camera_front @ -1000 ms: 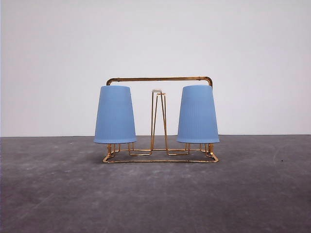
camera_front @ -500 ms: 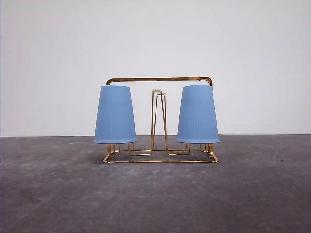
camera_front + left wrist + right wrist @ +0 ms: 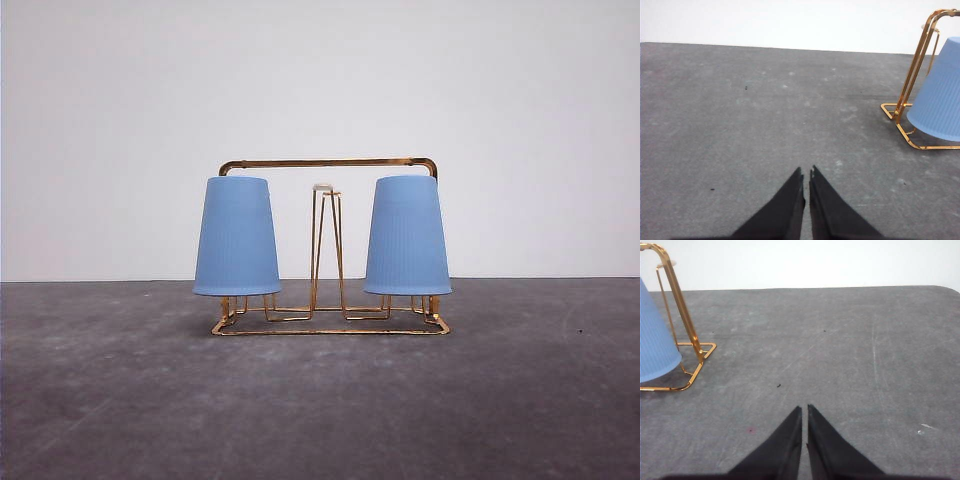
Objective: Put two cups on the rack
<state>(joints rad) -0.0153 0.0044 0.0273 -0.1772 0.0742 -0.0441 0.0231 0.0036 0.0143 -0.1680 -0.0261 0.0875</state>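
Left gripper [image 3: 806, 172] closed, black fingertips pressed together with just a hairline seam, nothing between them, hovering over bare grey table [image 3: 740, 125]. Right gripper [image 3: 804, 410] same: tips together, nothing held, over open tabletop with a few dark specks and pale scuffs. Off to the side in left wrist view: corner of the gold wire rack [image 3: 912, 75] with one inverted light-blue cup, the left cup [image 3: 940, 100], sitting over the base frame, well apart from the fingers. Right wrist view mirrors this: rack corner and the right cup [image 3: 655, 345] at the frame edge, also well clear of the fingertips. Front view, whole setup: rack standing upright mid-table on its rectangular base, handle bar across the top, narrow centre prong with white tip [image 3: 322, 187] between the cups. Both cups upside down on the rack (mouths down, rims just above the base wire), left cup [image 3: 236, 237] at the left end, right cup [image 3: 407, 236] at the right end, apart from each other, each reaching nearly up to the handle bar. Ribbed sides faintly visible. Plain white wall [image 3: 320, 80] behind.
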